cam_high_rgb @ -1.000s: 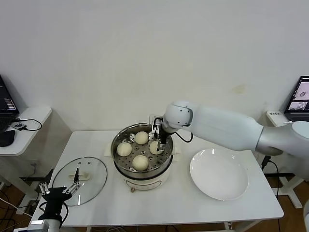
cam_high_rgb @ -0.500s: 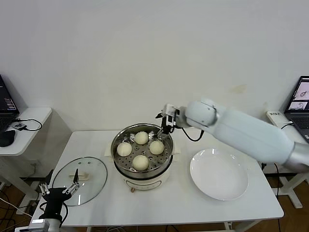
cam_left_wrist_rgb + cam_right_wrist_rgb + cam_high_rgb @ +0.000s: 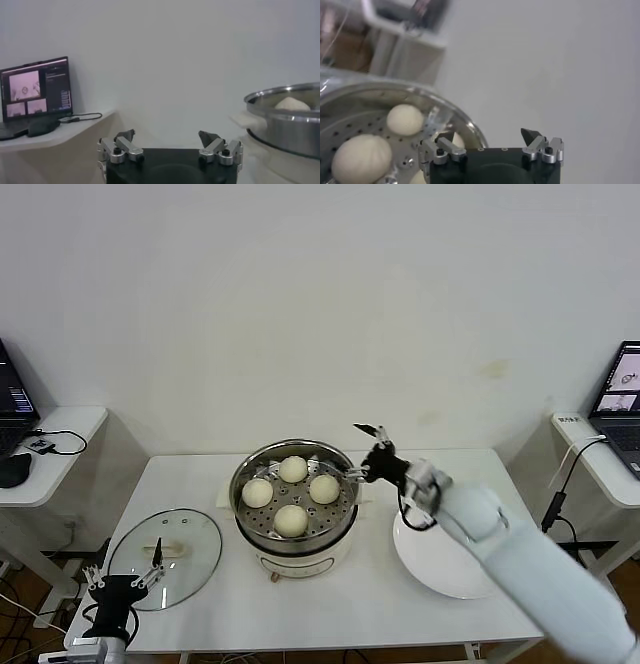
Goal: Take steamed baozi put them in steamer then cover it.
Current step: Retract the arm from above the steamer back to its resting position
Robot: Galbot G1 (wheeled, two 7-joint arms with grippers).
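Four smooth, domed, cream-white steamed baozi [image 3: 292, 493] resting on the perforated floor of the round, shiny stainless-steel steamer [image 3: 243, 512], itself seated on a cream-white cooker base at mid-bench [image 3: 330, 604]. Uncovered on top. Round clear glass cover [image 3: 165, 557] with metal rim and pale bar handle lying flat on the bench to the steamer's left, well apart from it. Flat, glossy white plate [image 3: 452, 574] to the steamer's right, partly hidden by the white right arm. Right claw [image 3: 362, 452] hovering just beside the steamer's right rim, fingers spread wide, holding nothing. Left claw [image 3: 121, 576] parked low at the bench's near left edge, just before the cover, likewise spread wide and holding nothing.
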